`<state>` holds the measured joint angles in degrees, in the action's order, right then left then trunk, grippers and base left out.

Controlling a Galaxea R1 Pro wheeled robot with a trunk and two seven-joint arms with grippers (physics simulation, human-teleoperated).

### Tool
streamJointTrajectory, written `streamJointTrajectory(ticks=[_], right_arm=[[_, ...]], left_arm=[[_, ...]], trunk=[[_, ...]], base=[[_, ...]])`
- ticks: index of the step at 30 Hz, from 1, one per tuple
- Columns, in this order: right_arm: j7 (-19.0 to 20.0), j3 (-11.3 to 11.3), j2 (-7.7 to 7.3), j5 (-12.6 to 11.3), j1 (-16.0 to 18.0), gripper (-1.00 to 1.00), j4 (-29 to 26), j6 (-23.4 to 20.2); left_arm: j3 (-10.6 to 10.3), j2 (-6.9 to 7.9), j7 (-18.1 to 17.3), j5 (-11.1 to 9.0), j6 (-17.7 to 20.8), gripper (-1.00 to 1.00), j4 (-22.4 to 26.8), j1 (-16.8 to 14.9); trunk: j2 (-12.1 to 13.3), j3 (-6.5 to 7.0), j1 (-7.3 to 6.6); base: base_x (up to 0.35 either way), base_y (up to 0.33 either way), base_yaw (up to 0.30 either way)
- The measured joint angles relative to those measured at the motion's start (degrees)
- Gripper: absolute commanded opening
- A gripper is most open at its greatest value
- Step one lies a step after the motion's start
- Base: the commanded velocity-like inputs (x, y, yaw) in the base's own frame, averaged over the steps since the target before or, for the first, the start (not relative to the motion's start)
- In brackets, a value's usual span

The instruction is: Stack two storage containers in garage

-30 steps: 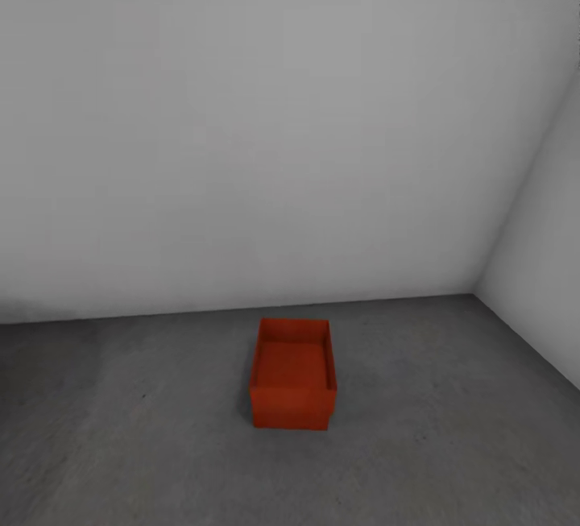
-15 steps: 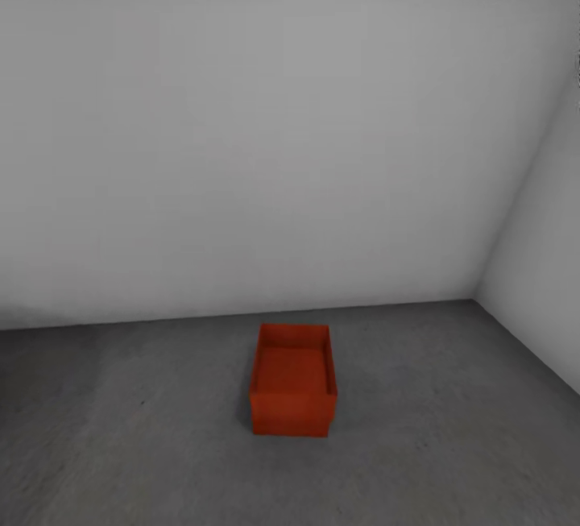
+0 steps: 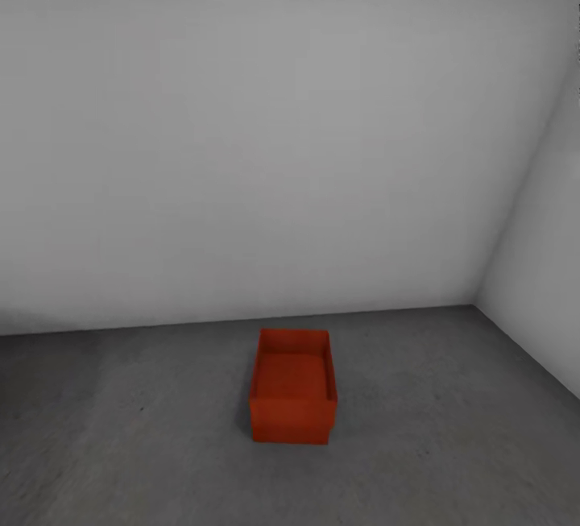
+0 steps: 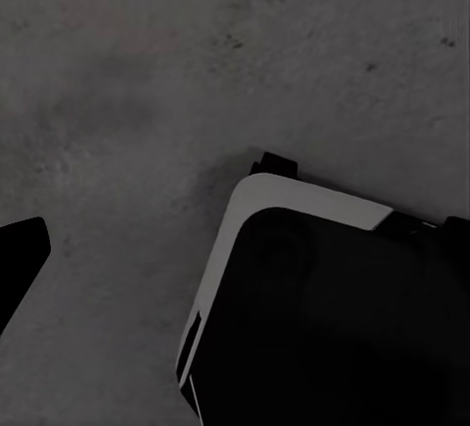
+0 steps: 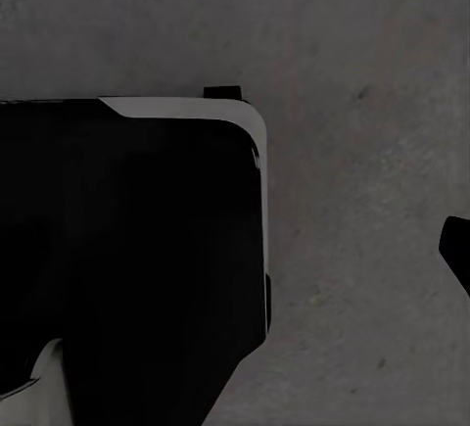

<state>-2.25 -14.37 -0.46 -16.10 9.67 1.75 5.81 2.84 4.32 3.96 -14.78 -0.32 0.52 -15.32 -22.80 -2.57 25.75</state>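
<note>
- Stack of two red-orange containers (image 3: 292,386) sat on garage floor (image 3: 451,437), dead ahead, near back wall (image 3: 266,147); long axis ran away from robot.
- Neither arm clearly nearer.
- Gripper openings: could not tell.

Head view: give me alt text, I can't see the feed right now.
A stack of two red-orange storage containers, open-topped and empty, sits on the dark grey concrete floor near a corner of plain white-grey walls.

2 containers (image 3: 292,385) – 2 walls (image 3: 242,147), 1 floor (image 3: 121,445)
</note>
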Motion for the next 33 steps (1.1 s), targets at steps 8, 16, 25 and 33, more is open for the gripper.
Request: streamJointTrajectory(ticks=[8,16,25,33], right_arm=[[0.07,0.0,-0.01,0.0,0.0,1.0,0.0,0.0],[0.07,0.0,0.0,-0.01,0.0,1.0,0.0,-0.01],[0.07,0.0,0.0,-0.14,0.03,1.0,0.0,0.01],[0.07,0.08,-0.19,-0.34,0.03,1.0,0.0,-0.32]], left_arm=[[0.19,-0.36,-0.18,-0.08,-0.95,1.0,-0.09,0.0],[0.05,-2.89,-0.62,-0.25,-1.67,1.0,-0.47,2.66],[-0.02,-2.92,-0.67,-0.06,-1.98,1.0,-0.47,3.57],[-0.03,-2.91,-0.56,-0.29,-1.97,1.0,-0.47,3.64]], trunk=[[0.0,0.72,0.0],[-0.01,1.42,0.0],[-0.07,2.15,0.01],[-0.09,2.85,0.01]], base=[[0.0,0.0,0.0],[0.0,0.0,0.0],[0.0,0.0,0.0],[0.0,0.0,0.0]])
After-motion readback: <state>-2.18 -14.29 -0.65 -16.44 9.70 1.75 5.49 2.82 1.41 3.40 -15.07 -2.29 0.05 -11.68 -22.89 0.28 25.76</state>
